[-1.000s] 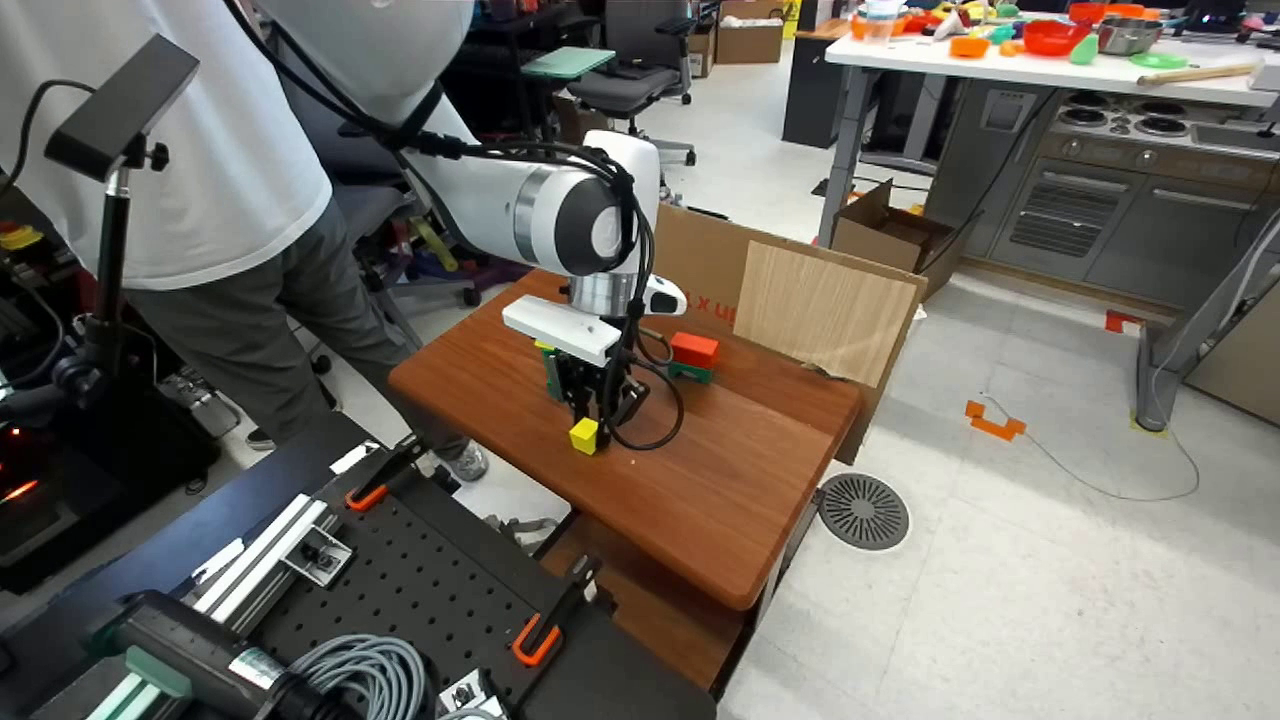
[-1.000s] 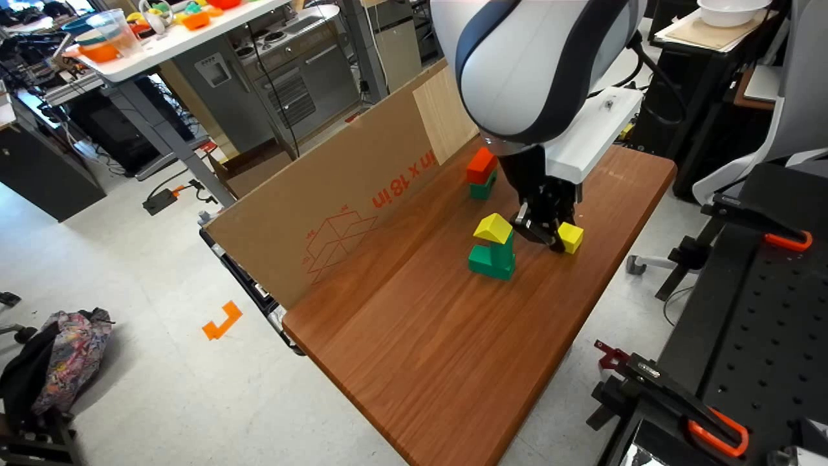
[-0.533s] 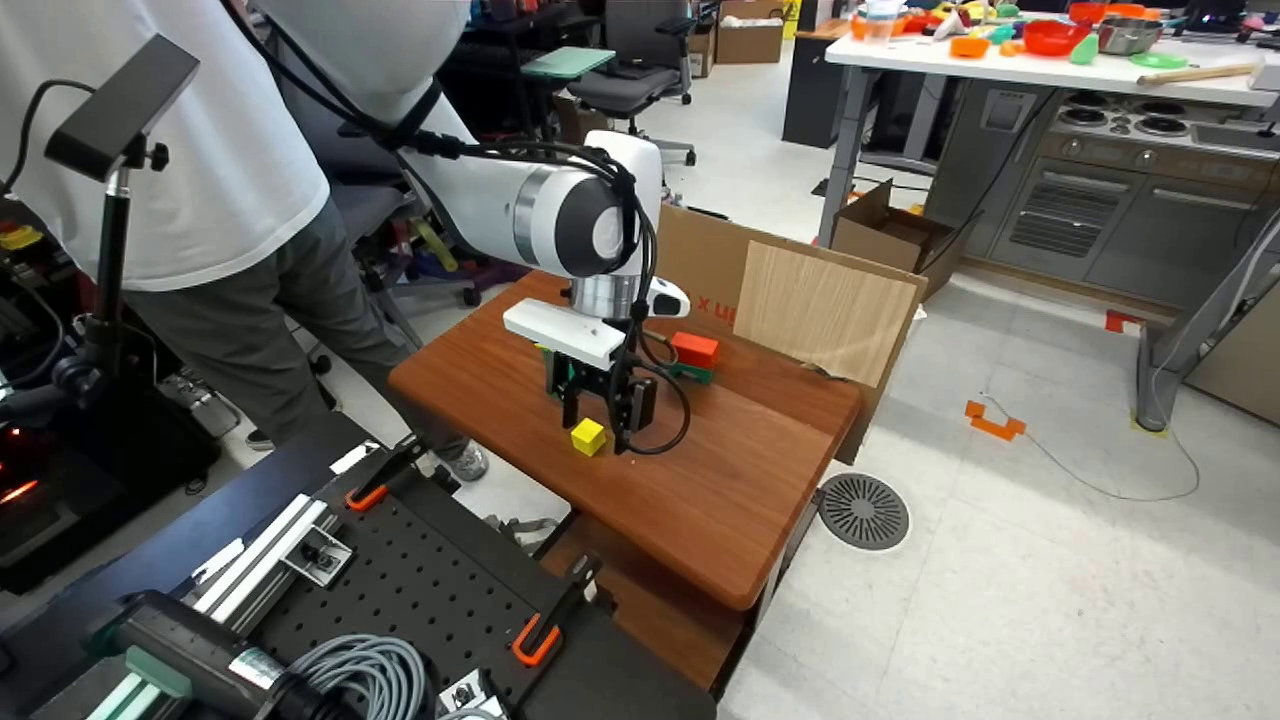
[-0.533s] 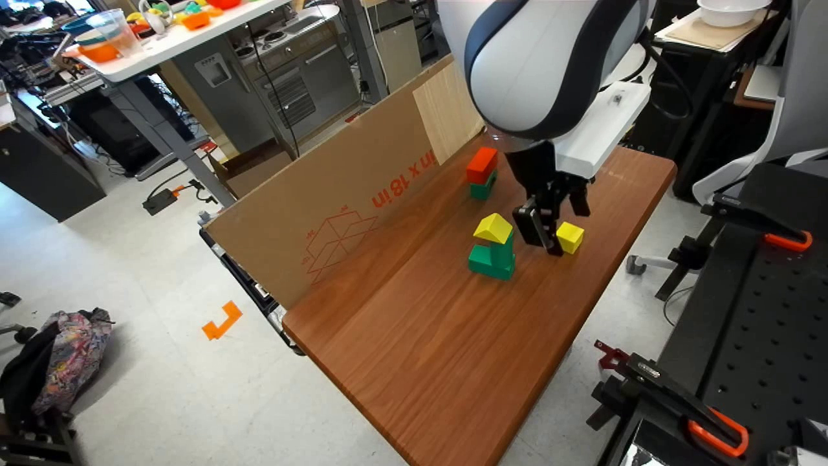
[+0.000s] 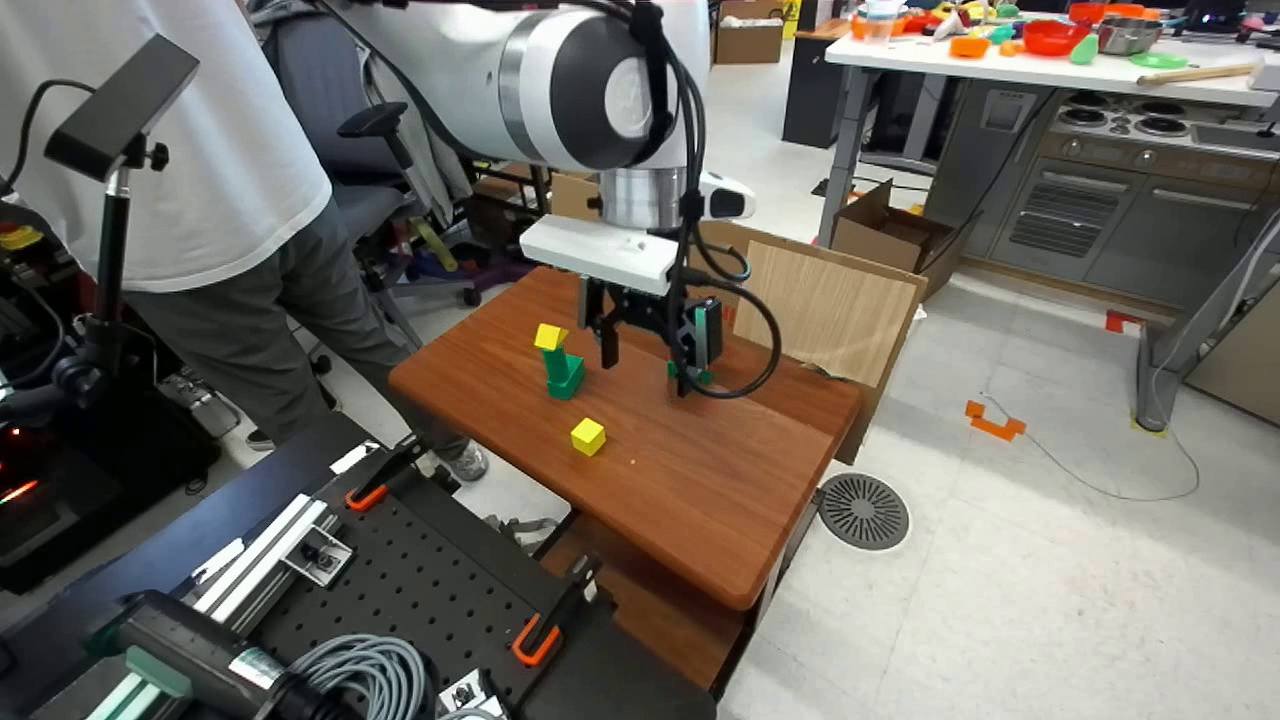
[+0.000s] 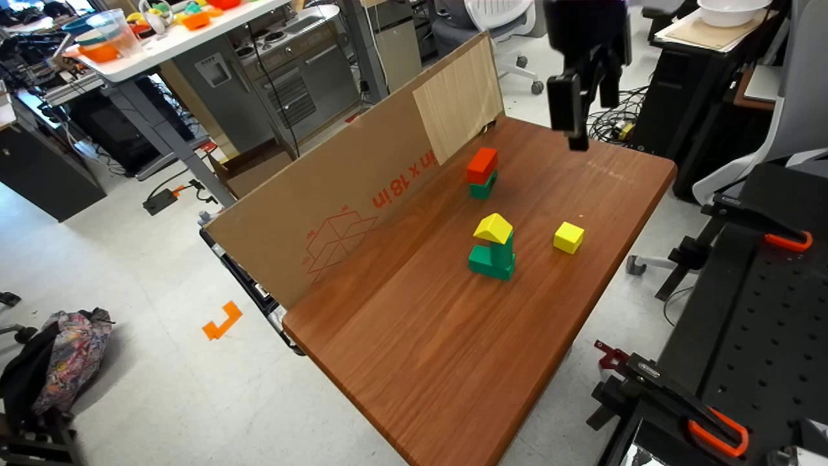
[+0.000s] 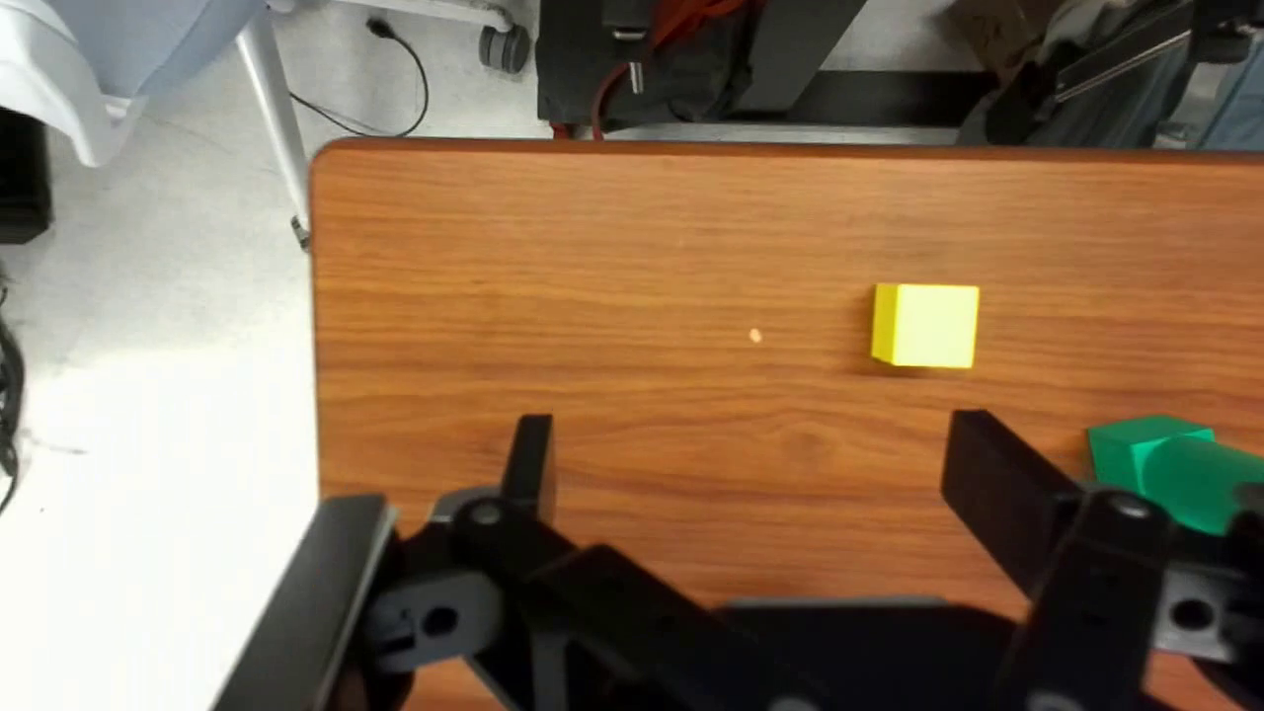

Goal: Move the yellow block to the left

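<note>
The yellow block (image 5: pixel 588 437), a small plain cube, rests on the brown table near its long edge, seen in both exterior views. In the wrist view the yellow block (image 7: pixel 928 326) lies beyond the fingertips, apart from them and toward the right finger. My gripper (image 7: pixel 752 439) is open, its fingers wide apart with only table showing between them. Raised well above the table, the gripper (image 5: pixel 647 368) hangs behind the block in an exterior view.
A green stack (image 6: pixel 491 261) topped by a yellow roof-shaped piece (image 6: pixel 493 228) stands close to the block. A red block (image 6: pixel 482 165) sits on a green piece (image 6: pixel 482 189) near the cardboard panel (image 6: pixel 336 213). The table edge (image 7: pixel 691 148) runs beyond the block.
One second ago the gripper was down at the yellow block with its fingers against it. It has opened, let go, risen and backed away, leaving the block on the table.
</note>
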`<state>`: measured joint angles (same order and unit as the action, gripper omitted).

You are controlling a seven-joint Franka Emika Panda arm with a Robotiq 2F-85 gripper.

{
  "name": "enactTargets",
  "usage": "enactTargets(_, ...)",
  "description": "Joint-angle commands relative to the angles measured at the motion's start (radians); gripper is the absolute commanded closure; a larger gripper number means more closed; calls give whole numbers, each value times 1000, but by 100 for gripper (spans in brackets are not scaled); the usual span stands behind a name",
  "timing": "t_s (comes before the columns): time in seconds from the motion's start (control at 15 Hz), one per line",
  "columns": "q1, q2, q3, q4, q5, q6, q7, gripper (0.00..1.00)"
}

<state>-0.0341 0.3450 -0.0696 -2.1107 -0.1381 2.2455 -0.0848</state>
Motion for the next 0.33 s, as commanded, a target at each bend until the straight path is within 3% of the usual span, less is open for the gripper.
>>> enactTargets(0.0, -18, -38, 1, -15, -7, -14, -18, 0)
enactTargets(0.27, -28, -87, -3, -55, -12, -20, -36, 0)
